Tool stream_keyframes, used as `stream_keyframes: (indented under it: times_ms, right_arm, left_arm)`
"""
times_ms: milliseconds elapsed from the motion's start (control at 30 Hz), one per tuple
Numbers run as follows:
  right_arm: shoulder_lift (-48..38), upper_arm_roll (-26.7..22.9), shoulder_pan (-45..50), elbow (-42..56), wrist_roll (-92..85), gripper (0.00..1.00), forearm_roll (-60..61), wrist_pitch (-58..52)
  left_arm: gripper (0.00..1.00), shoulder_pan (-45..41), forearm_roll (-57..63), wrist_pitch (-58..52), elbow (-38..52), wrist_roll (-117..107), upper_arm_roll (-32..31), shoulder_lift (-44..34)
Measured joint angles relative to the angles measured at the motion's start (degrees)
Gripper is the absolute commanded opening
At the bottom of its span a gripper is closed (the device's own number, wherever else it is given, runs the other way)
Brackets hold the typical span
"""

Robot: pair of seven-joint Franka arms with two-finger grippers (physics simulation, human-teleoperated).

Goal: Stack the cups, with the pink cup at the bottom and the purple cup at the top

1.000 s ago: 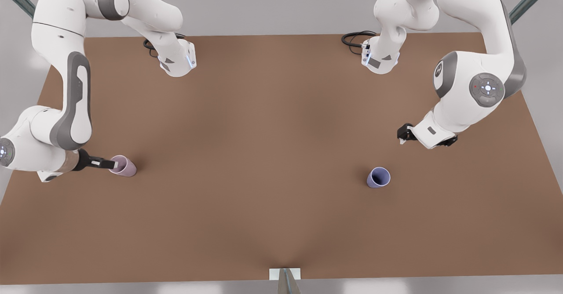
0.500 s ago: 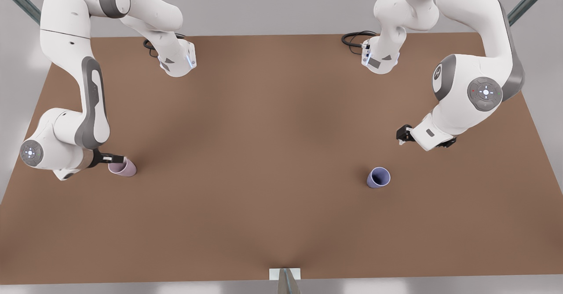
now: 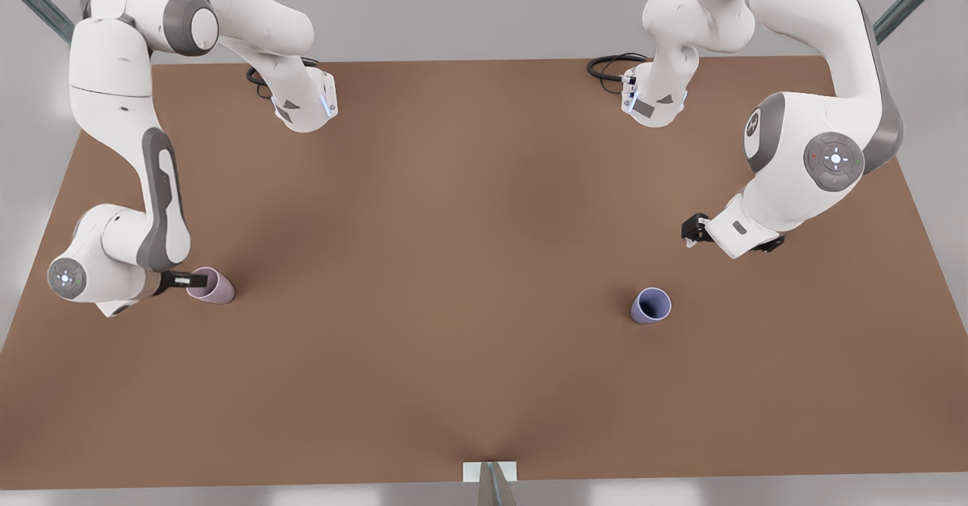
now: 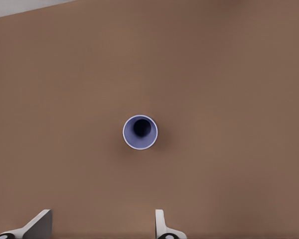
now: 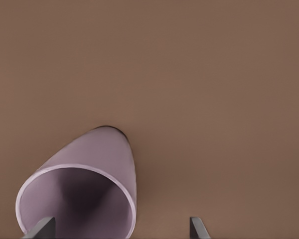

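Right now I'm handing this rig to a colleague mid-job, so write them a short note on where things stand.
Right gripper: open, at the pink cup, one finger over its rim, no grip yet.
Left gripper: open, hangs above the table, up from the purple cup.
Both cups stand upright and far apart, pink at the front view's left, purple at its right.
Done: nothing stacked.
Left: set the purple cup into the pink one.

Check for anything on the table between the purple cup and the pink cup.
Nothing visible stands between them: bare table separates the purple cup from the pink cup. The right gripper is at the pink cup; the left gripper hangs above the purple cup.
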Motion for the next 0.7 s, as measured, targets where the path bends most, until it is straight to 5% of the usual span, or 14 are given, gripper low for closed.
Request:
stream_keyframes:
  times_ms: [67,333,567,700]
  right_arm:
    - [1.1,0.0,-0.6,0.0,-0.2,0.66,0.1,1.1]
    - [2.2,0.1,-0.5,0.3,-0.9,0.21,0.2,3.1]
    - [-1.1,1.8,-0.4,2.4,-1.2,0.21,0.4,3.3]
    - [-2.7,10.4,0.9,12.4,-1.4,0.21,0.4,-0.5]
  left_arm:
    - [1.00,0.0,0.0,0.0,0.0,0.0,0.0,0.0]
    - [1.00,0.0,0.1,-0.1,0.0,0.1,0.0,0.1]
    - [1.00,0.0,0.1,-0.8,0.0,0.2,0.0,0.0]
    - [1.00,0.0,0.1,-1.1,0.0,0.2,0.0,0.0]
